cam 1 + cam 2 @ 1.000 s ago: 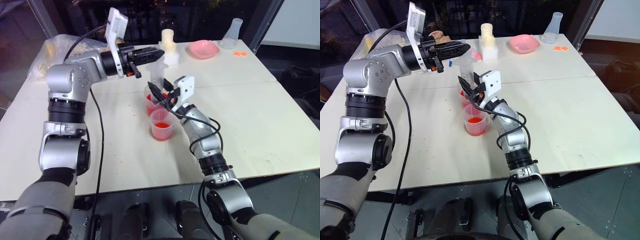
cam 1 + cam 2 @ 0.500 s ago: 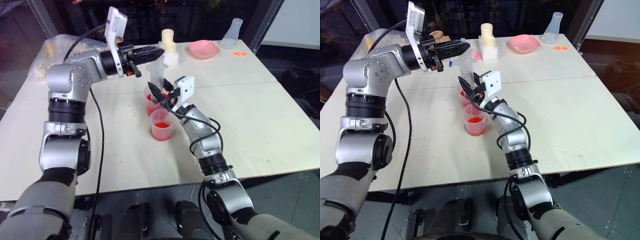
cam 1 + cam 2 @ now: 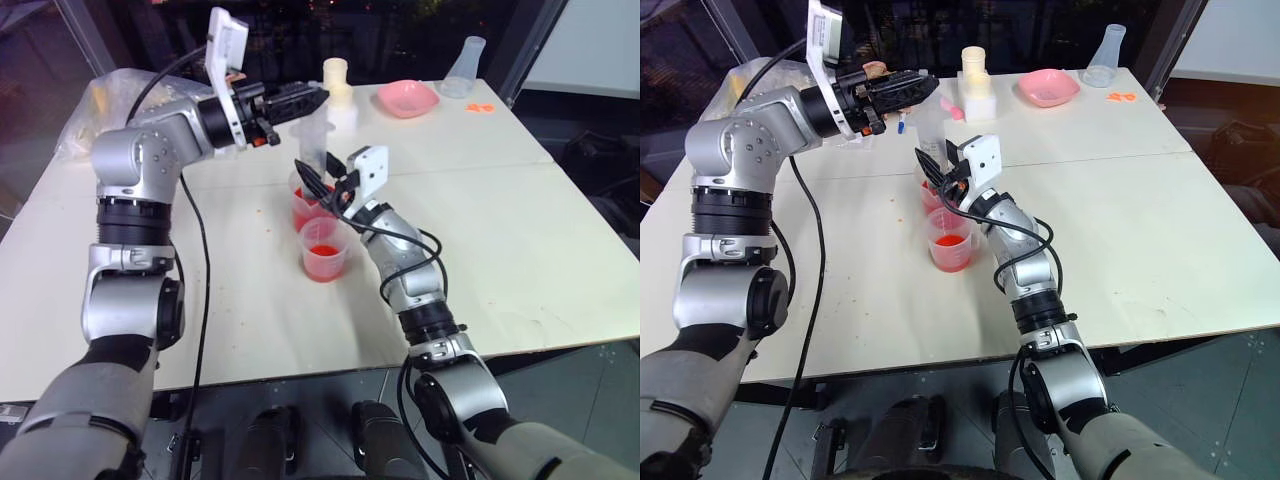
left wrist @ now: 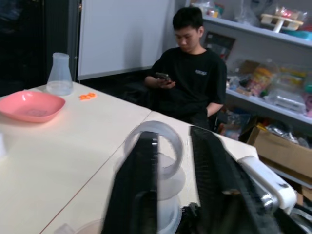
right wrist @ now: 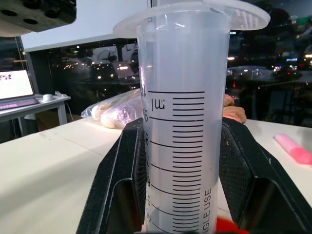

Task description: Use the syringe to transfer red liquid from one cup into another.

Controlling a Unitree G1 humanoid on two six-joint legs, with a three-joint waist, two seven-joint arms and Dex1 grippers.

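Desk [image 3: 520, 230] risk first: red spill. Two cups of red liquid [image 3: 322, 262] touching, just below right pincer [image 3: 318, 186]; nudge tips either. One syringe [image 5: 180, 146] upright, clamped at barrel by closed right pincer, tip in farther cup [image 3: 303, 206]. Left pincer [image 4: 175, 161] parted around plunger top ring, not gripping; plunger may slip free.

A robotics lab at night, as I see it.
My pale worktop [image 3: 520, 200] carries a flask [image 3: 463, 66]; cluttered shelves [image 4: 273, 73], a cardboard box [image 4: 278, 151] and a seated person [image 4: 192, 73] stand behind.
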